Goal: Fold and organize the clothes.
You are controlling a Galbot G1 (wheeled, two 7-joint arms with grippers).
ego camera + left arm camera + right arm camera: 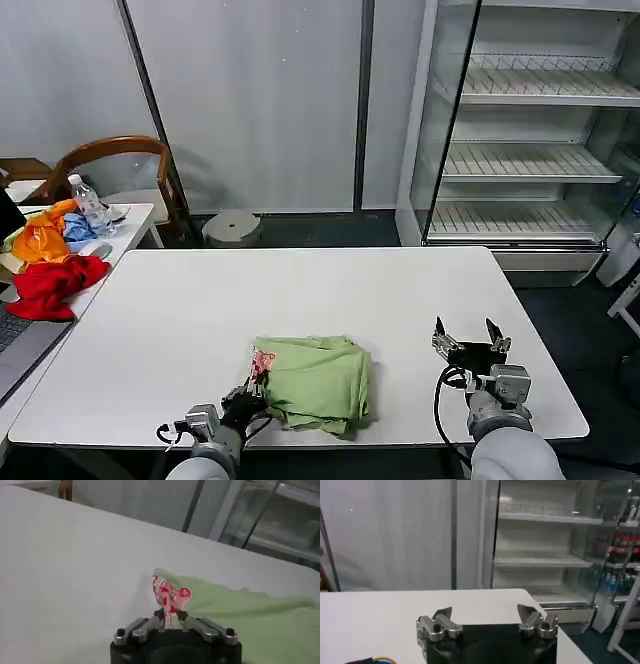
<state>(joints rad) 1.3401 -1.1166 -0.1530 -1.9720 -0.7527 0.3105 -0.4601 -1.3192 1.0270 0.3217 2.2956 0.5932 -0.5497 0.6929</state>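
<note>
Presently: green shirt [318, 382], folded, at the white table's [200, 310] near edge; left gripper [250, 392] pinches its red-printed corner; right gripper [468, 343], fingers spread, hovers apart.

The light green shirt [318, 384] lies folded in a loose bundle near the table's front edge, its red-and-white print at the left.

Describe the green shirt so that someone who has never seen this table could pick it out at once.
Start at the big white table in front of the robot and look at its near edge, between the two arms. The light green shirt lies there as a folded bundle, with the left hand shut on its corner. Its pale green cloth and red-and-white print set it apart from the red, orange and blue garments on the side table.
</note>
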